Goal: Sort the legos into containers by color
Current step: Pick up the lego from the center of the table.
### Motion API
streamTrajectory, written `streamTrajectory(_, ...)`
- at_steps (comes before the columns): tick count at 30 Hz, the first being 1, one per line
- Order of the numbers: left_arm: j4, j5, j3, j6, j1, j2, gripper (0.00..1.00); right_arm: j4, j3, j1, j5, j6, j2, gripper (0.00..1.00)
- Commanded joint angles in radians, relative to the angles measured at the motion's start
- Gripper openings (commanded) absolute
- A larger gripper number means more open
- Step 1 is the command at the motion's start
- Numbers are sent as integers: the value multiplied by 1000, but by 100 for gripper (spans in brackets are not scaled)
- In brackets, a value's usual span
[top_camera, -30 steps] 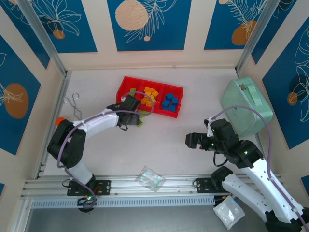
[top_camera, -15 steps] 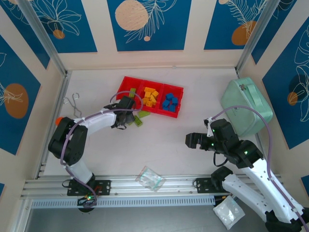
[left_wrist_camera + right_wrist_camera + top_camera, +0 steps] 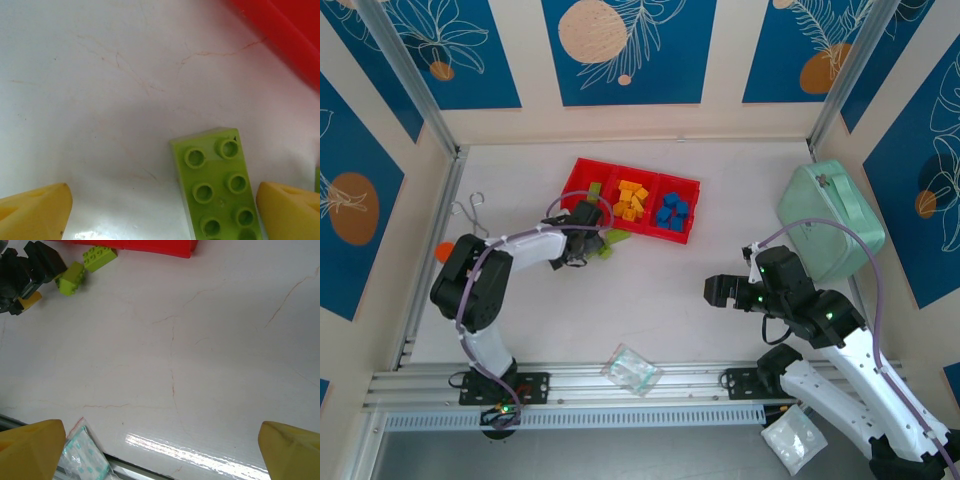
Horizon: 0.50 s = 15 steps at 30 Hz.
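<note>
The red tray (image 3: 692, 186) lies at the back of the table. Its left compartment holds a lime green lego (image 3: 595, 190), the middle one orange-yellow legos (image 3: 630, 198), the right one blue legos (image 3: 672, 212). Two more lime legos lie on the table before the tray, one (image 3: 605, 250) beside my left gripper (image 3: 592, 248) and one (image 3: 618, 237) nearer the tray. In the left wrist view my left gripper (image 3: 162, 212) is open low over the table, with a lime lego (image 3: 217, 185) between its yellow fingers (image 3: 290, 210), close to the right one. My right gripper (image 3: 715, 291) stands open and holds nothing.
A mint-green rounded case (image 3: 830, 220) sits at the right. One clear plastic bag (image 3: 632, 368) lies near the front rail, another (image 3: 792, 440) beyond it. Thin metal tongs (image 3: 470, 215) lie at the left wall. The right wrist view looks over bare table (image 3: 200, 365).
My left arm has folded in and its gripper has come down around the lime lego on the table. The right arm has not moved.
</note>
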Motion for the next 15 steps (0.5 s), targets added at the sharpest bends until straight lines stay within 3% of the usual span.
streamTrajectory(1, -4, -32, 3, -29, -1, 16, 93, -2, 6, 7, -4, 5, -10, 99)
streamTrajectory(15, 107, 0, -106, 50, 29, -13, 68, -1, 5, 7, 1, 9, -9, 99)
